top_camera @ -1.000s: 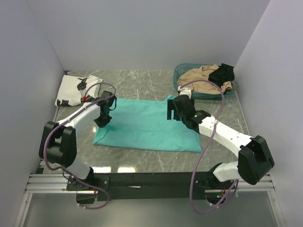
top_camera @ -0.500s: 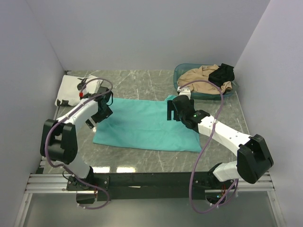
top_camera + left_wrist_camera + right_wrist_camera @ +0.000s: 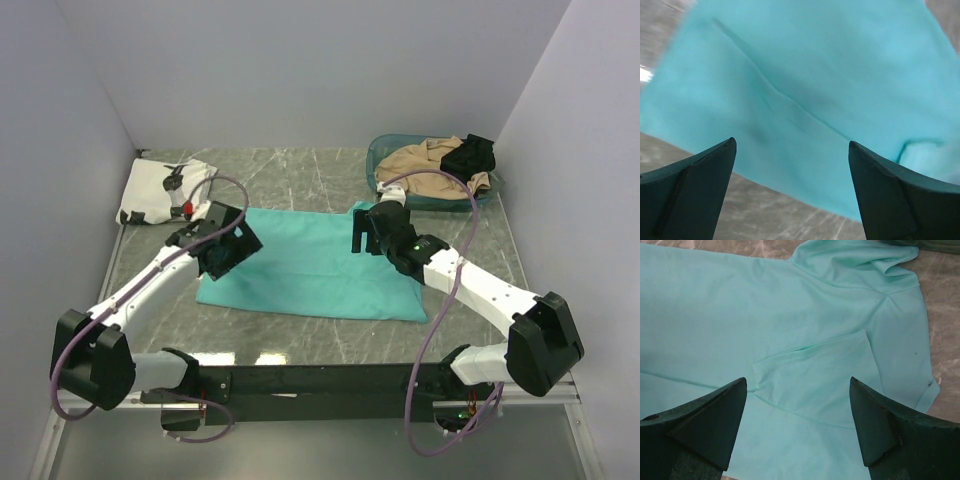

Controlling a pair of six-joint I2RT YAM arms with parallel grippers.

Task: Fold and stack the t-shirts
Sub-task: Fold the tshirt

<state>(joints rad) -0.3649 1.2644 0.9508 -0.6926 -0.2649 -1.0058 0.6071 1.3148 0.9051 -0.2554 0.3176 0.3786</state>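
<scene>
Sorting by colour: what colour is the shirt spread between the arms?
The t-shirt is teal; top external view.

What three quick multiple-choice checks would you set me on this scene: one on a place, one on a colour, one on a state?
1. Where on the table does the white printed t-shirt lie?
A. at the near edge
B. in the far-left corner
C. at the middle right

2. What colour is the spread t-shirt between the arms?
A. teal
B. tan
C. black

3. How does the left gripper stand?
A. shut on cloth
B. shut, empty
C. open, holding nothing

Answers:
1 B: the top view shows it against the left wall at the far end.
2 A: the top view and both wrist views show teal cloth.
3 C: in the left wrist view its jaws are wide apart above the cloth, with nothing between them.
</scene>
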